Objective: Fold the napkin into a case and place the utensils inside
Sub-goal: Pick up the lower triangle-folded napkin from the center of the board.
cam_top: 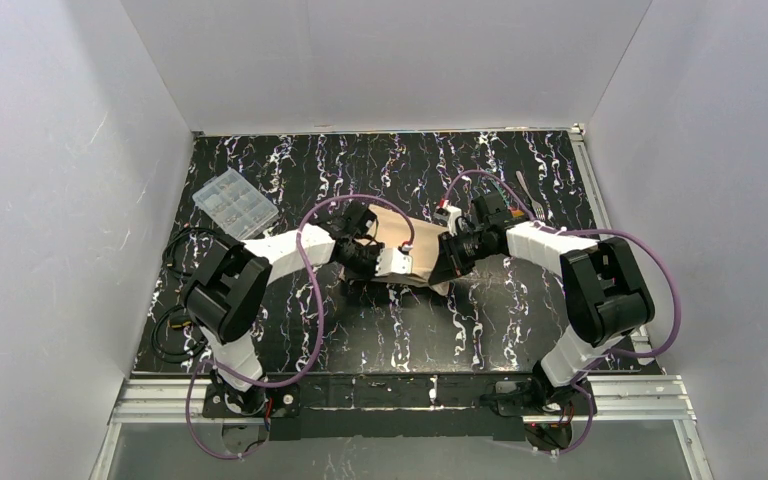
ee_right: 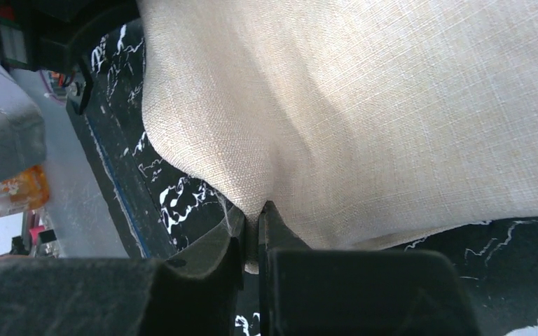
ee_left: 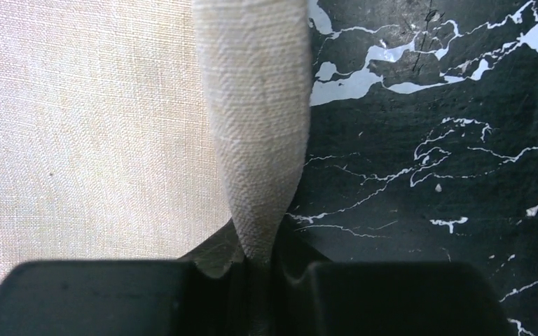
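Napkin [cam_top: 398, 235] pinched at both ends, folding underway, no utensils in yet.
Clear box [cam_top: 235, 203] is seen at 10 o'clock of the cloth. Left fingers [ee_left: 231, 287] are closed tight on a raised fold of the napkin; right fingers [ee_right: 273, 255] are clamped on its edge. Cloth is bunched mid-counter [cam_top: 400, 340], with no case shape formed. Fork [cam_top: 530, 192] is seen at 2 o'clock, near the far-right edge; spoon not made out. Most open room is judged toward 6 o'clock.
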Motion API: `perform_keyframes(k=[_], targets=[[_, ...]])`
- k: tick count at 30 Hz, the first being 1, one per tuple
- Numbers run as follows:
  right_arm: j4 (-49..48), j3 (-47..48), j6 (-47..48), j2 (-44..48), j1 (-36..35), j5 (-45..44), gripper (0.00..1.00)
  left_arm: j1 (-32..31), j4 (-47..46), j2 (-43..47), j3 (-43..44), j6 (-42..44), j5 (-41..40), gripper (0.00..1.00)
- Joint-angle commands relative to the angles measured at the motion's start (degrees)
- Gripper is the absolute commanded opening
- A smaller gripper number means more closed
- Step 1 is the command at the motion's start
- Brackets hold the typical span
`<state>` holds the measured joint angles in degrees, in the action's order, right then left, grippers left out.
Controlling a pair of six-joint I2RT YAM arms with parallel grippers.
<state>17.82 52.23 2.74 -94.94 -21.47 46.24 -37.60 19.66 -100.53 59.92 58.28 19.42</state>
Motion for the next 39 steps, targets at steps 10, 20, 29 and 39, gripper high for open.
perform_keyframes(k=[10,20,29,39], targets=[[-18.2,-10.2,-1.5,21.0,-0.2,-13.2,0.59,3.4,33.9,-8.6,20.0,9.0,15.2,0.00],[-16.3,-15.2,19.6,34.8,-3.1,-12.7,0.99,3.4,35.0,-6.1,13.8,4.5,16.4,0.00],[-6.5,-12.9,31.4,32.1,-20.2,-21.0,0.99,4.0,42.3,-10.2,18.0,3.7,20.0,0.00],[-9.9,-14.1,34.2,26.8,-24.6,-28.3,0.98,5.2,46.3,-12.6,19.8,5.6,21.5,0.00]])
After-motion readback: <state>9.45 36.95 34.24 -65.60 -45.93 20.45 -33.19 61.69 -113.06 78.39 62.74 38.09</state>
